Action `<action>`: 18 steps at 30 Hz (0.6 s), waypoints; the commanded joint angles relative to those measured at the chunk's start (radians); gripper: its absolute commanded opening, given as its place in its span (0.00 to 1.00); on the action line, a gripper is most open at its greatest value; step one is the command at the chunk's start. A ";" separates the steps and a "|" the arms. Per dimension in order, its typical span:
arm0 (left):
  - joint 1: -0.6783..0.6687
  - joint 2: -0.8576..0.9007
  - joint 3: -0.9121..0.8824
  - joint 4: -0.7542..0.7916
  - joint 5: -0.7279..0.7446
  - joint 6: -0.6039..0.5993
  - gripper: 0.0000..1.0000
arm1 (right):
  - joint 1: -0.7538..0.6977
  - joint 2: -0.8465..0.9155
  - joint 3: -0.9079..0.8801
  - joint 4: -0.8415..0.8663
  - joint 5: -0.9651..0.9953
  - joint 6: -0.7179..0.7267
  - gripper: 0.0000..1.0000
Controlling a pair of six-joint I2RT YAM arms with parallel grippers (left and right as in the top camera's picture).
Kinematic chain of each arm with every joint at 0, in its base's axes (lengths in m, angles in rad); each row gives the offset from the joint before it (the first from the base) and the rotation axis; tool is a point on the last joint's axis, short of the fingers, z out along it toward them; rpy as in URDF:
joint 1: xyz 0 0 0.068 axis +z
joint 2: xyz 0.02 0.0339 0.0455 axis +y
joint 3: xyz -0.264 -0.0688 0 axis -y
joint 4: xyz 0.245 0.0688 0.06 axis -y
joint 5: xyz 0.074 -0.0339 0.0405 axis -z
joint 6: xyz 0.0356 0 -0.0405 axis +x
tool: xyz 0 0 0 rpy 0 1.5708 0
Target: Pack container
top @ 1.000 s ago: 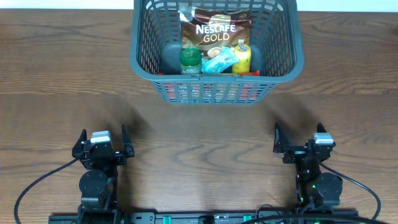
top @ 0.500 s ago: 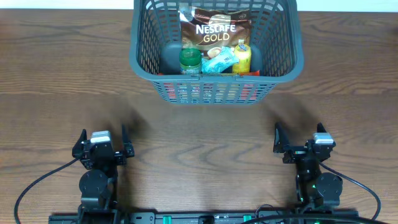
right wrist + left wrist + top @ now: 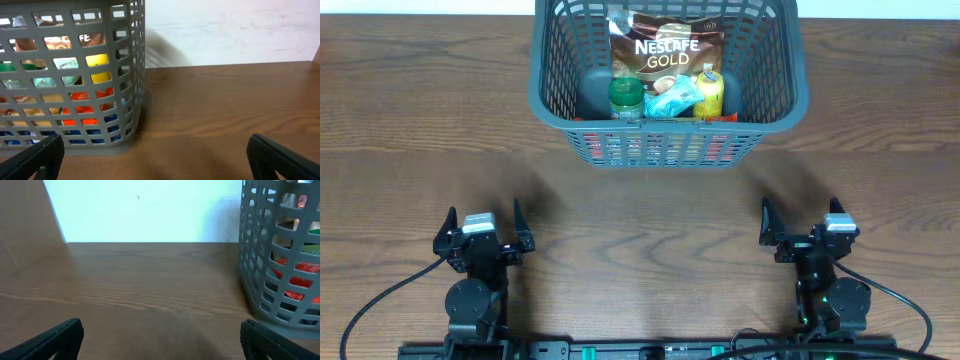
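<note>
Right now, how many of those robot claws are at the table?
2. The left gripper sits low on the left in the overhead view, the right gripper low on the right; both open, empty, well short of the container.

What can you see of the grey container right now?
The container is a dark grey plastic basket, rectangular, with slotted lattice walls and a thick rim. It stands upright on the wooden table, at the far middle. Inside are a Nescafe Gold pouch, a green-capped bottle, a yellow item and red packaging.
</note>
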 commanded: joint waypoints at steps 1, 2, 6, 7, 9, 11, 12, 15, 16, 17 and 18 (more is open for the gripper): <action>0.004 -0.009 -0.029 -0.015 -0.005 0.009 0.99 | 0.016 -0.006 -0.002 -0.004 -0.006 -0.017 0.99; 0.004 -0.009 -0.029 -0.015 -0.005 0.009 0.98 | 0.016 -0.006 -0.002 -0.004 -0.006 -0.017 0.99; 0.008 -0.009 -0.029 -0.015 -0.005 0.009 0.98 | 0.016 -0.006 -0.002 -0.004 -0.006 -0.017 0.99; 0.014 -0.009 -0.029 -0.015 -0.005 0.010 0.98 | 0.016 -0.006 -0.002 -0.004 -0.006 -0.017 0.99; 0.034 -0.009 -0.029 -0.015 -0.005 0.009 0.98 | 0.016 -0.006 -0.002 -0.004 -0.006 -0.017 0.99; 0.058 -0.009 -0.029 -0.015 -0.005 0.009 0.99 | 0.016 -0.006 -0.002 -0.004 -0.006 -0.017 0.99; 0.068 -0.009 -0.029 -0.015 -0.005 0.009 0.98 | 0.016 -0.006 -0.002 -0.004 -0.006 -0.017 0.99; 0.079 -0.009 -0.029 -0.015 -0.005 0.009 0.99 | 0.016 -0.006 -0.002 -0.004 -0.006 -0.017 0.99; 0.078 -0.009 -0.029 -0.015 -0.005 0.009 0.99 | 0.016 -0.006 -0.002 -0.004 -0.006 -0.017 0.99; 0.078 -0.009 -0.029 -0.015 -0.005 0.009 0.99 | 0.016 -0.006 -0.002 -0.004 -0.006 -0.017 0.99; 0.078 -0.009 -0.029 -0.015 -0.005 0.009 0.98 | 0.016 -0.006 -0.002 -0.004 -0.006 -0.017 0.99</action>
